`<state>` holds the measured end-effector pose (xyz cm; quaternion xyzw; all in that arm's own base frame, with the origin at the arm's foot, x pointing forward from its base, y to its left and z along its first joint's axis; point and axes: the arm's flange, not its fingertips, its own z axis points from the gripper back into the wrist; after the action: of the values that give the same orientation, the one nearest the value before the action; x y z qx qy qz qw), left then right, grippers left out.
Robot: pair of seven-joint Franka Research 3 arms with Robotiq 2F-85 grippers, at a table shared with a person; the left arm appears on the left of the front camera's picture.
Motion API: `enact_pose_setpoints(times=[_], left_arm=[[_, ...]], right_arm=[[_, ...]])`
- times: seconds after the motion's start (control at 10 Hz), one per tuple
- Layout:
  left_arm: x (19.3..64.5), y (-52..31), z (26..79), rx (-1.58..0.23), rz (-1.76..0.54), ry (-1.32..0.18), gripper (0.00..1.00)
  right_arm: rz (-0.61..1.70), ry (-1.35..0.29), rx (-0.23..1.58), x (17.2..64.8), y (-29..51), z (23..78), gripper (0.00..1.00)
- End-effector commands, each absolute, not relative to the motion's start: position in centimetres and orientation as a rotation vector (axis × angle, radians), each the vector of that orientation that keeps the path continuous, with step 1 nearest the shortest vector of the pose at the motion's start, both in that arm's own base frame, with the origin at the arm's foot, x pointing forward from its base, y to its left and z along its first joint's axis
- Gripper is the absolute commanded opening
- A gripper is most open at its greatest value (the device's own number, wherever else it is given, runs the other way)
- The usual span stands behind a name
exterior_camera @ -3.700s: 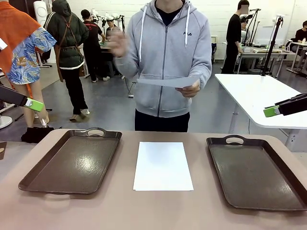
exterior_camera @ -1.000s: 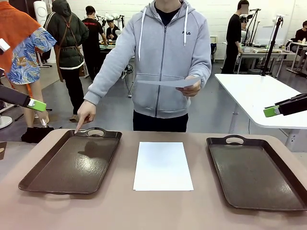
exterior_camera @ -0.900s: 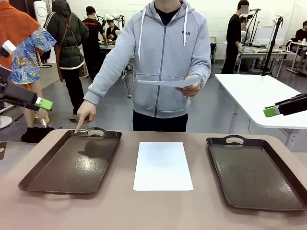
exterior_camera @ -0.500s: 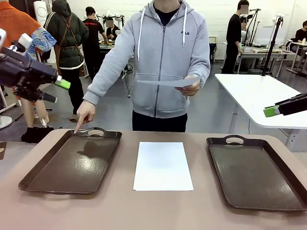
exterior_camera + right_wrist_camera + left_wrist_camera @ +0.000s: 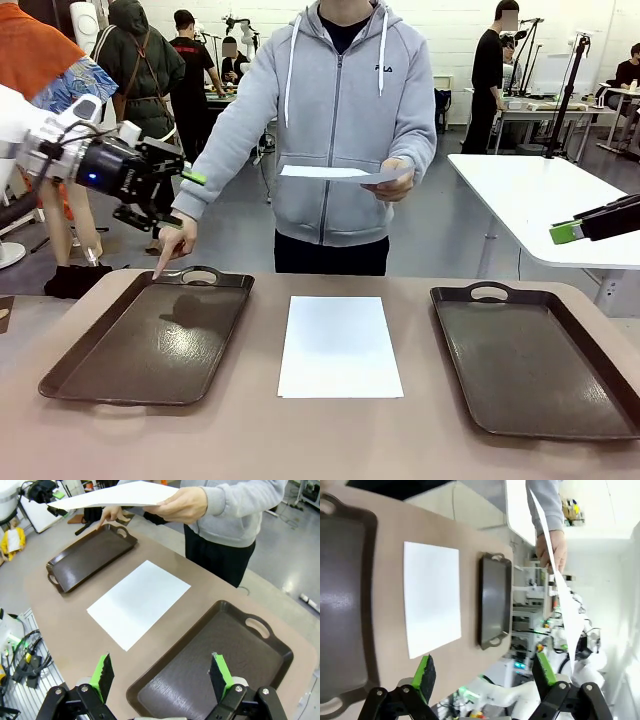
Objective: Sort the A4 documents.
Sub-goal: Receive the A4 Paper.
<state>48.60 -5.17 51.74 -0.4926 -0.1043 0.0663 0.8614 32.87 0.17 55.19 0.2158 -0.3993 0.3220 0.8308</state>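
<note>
- A brown table (image 5: 330, 440) stands in a busy workroom, and a person in a grey hoodie is seen at its far side.
- Two dark trays are laid on it, the left tray (image 5: 150, 340) and the right tray (image 5: 530, 365).
- One sheet of paper (image 5: 340, 345) lies flat on the table between the trays, touching neither.
- A second sheet (image 5: 330, 173) is held level at chest height, pinched at its edge by the person's holding hand (image 5: 395, 180).
- The person's other arm is stretched downward, and the forefinger of the pointing hand (image 5: 175, 240) is set at the far rim of the left tray, beside its handle.
- The left gripper (image 5: 183, 200) is carried above the table's far left corner, just beside the person's outstretched forearm. Its fingers are aimed toward the held sheet and are spread wide, with nothing grasped.
- The right gripper (image 5: 566, 232) is held off the table's right edge, roughly level and pointing inward. In its wrist view the fingers are parted fully over the right tray, and nothing is gripped.
</note>
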Motion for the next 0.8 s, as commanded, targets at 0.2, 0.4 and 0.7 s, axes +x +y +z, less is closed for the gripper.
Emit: enact_pose_setpoints(times=[0.2,0.4,0.7], left_arm=[[52.9,-7.4,53.0,-1.144,0.210,-0.182,1.00],[54.2,-8.8,53.2,-1.216,0.216,-0.159,1.00],[55.9,-11.6,52.7,-1.295,0.219,-0.084,1.00]], right_arm=[[0.688,-0.845,0.471,33.0,0.2,55.0,1.00],[0.688,-0.845,0.471,33.0,0.2,55.0,1.00],[0.688,-0.845,0.471,33.0,0.2,55.0,1.00]])
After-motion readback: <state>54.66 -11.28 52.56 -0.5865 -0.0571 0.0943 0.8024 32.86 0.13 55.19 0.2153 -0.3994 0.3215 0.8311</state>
